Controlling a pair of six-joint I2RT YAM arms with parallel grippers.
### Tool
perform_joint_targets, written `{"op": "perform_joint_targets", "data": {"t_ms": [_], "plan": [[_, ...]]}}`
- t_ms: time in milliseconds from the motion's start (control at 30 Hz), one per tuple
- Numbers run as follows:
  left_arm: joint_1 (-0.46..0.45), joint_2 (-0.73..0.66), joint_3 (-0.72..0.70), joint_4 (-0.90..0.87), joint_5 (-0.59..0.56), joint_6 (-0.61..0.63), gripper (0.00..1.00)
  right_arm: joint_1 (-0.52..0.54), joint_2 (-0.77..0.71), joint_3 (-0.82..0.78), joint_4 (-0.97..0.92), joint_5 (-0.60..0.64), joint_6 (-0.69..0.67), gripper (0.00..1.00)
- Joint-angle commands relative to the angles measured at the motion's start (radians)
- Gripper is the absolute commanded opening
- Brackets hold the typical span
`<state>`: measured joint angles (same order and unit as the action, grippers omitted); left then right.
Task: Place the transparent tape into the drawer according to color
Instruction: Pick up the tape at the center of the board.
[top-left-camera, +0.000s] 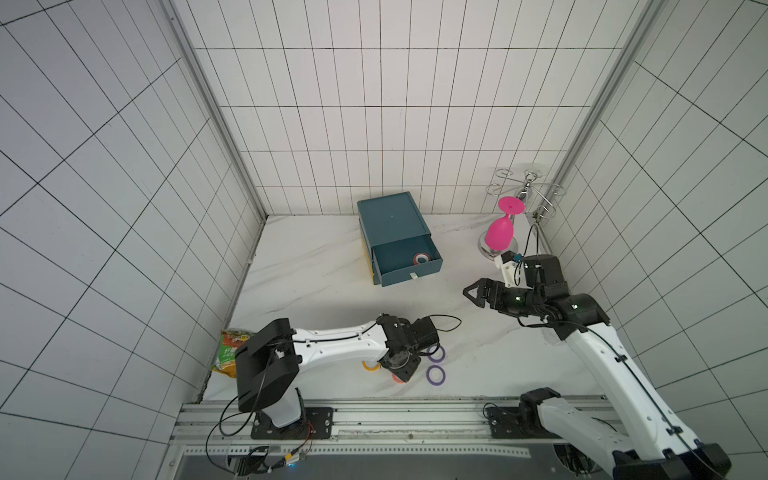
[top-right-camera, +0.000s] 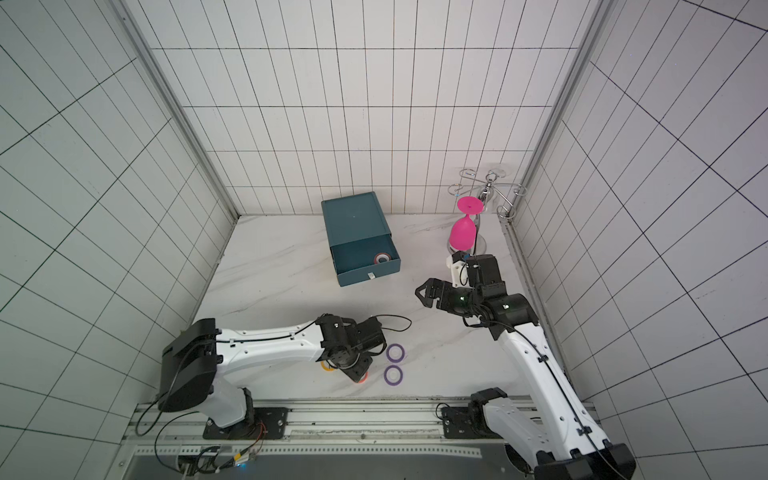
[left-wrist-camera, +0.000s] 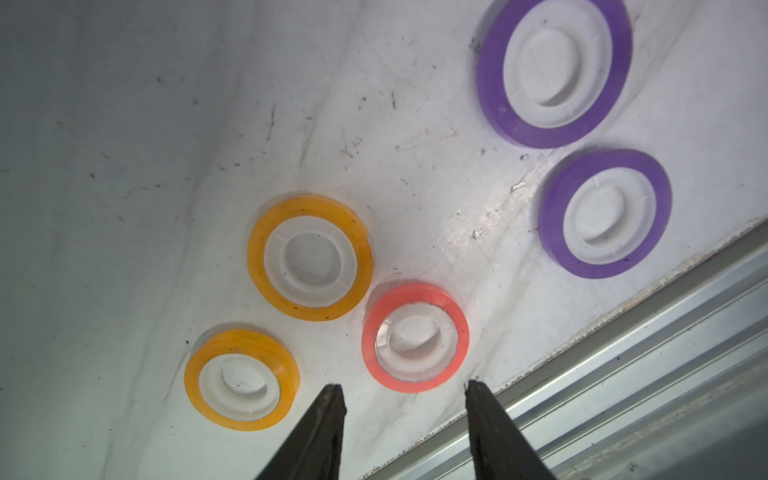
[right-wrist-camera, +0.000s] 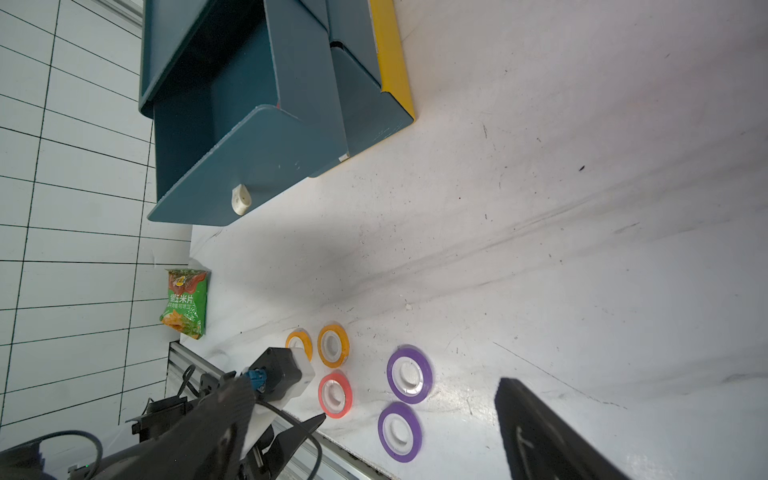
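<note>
Five flat, glossy tape rings (left-wrist-camera: 309, 257)

Both top views look steeply down from high above the table (top-left-camera: 311, 270) and take in all of it, with the cabinet (top-left-camera: 390, 224) near the far wall. The left wrist camera points down, close above a red tape ring (left-wrist-camera: 368, 338) well in front of the cabinet. The right wrist camera sits farther back, looks across the table, and shares that ring (right-wrist-camera: 336, 376) and the cabinet (right-wrist-camera: 249, 104).
</note>
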<state>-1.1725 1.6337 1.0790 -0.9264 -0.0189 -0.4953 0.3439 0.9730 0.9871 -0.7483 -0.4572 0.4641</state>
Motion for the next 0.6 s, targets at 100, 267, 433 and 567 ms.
{"op": "perform_joint_targets", "data": {"t_ms": [100, 267, 433, 567], "plan": [[-0.027, 0.078, 0.041, 0.020, 0.045, 0.033, 0.51, -0.020, -0.017, -0.028, -0.003, -0.006, -0.010, 0.96], [-0.039, 0.108, 0.048, 0.033, 0.067, 0.033, 0.50, -0.025, -0.027, -0.038, -0.005, -0.007, -0.009, 0.96], [-0.045, 0.125, 0.057, 0.034, 0.085, 0.040, 0.49, -0.029, -0.033, -0.048, -0.009, -0.010, -0.009, 0.96], [-0.049, 0.143, 0.065, 0.036, 0.099, 0.040, 0.46, -0.033, -0.039, -0.051, -0.012, -0.011, -0.011, 0.96]]}}
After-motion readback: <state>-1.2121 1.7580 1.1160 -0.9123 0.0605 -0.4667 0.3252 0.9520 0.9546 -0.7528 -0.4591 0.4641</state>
